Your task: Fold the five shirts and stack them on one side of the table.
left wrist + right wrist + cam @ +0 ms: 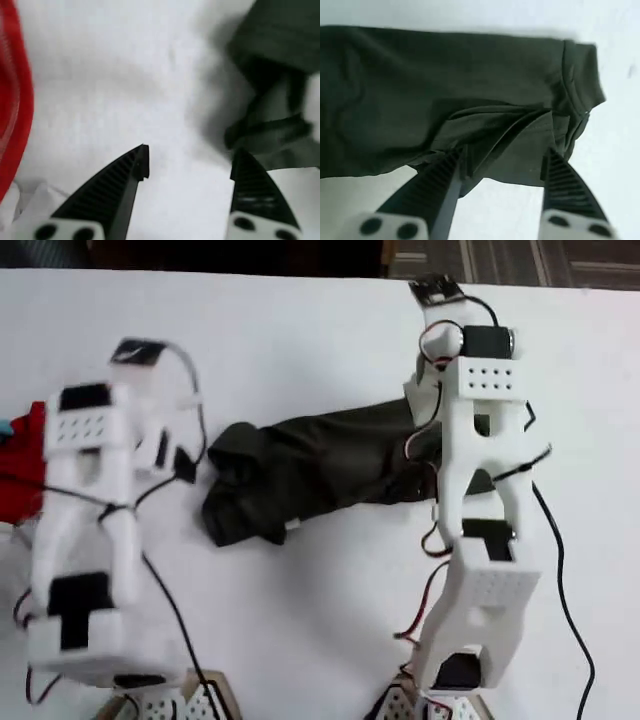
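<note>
A dark green shirt [320,472] lies crumpled across the middle of the white table [300,340]. My right gripper [505,162] hangs open just above it, its fingers straddling a folded edge near the hem, with nothing held. The right arm [480,440] covers the shirt's right end in the high view. My left gripper [192,167] is open over bare table, with the dark shirt [280,75] off to one side and a red shirt [12,100] at the other. The left arm [90,470] stands left of the dark shirt, and the red shirt [28,465] lies at the table's left edge.
Cables run from both arms across the table toward the near edge. Bare tabletop [300,620] lies between the two arm bases and along the far side. The table's far edge [200,272] meets a dark floor.
</note>
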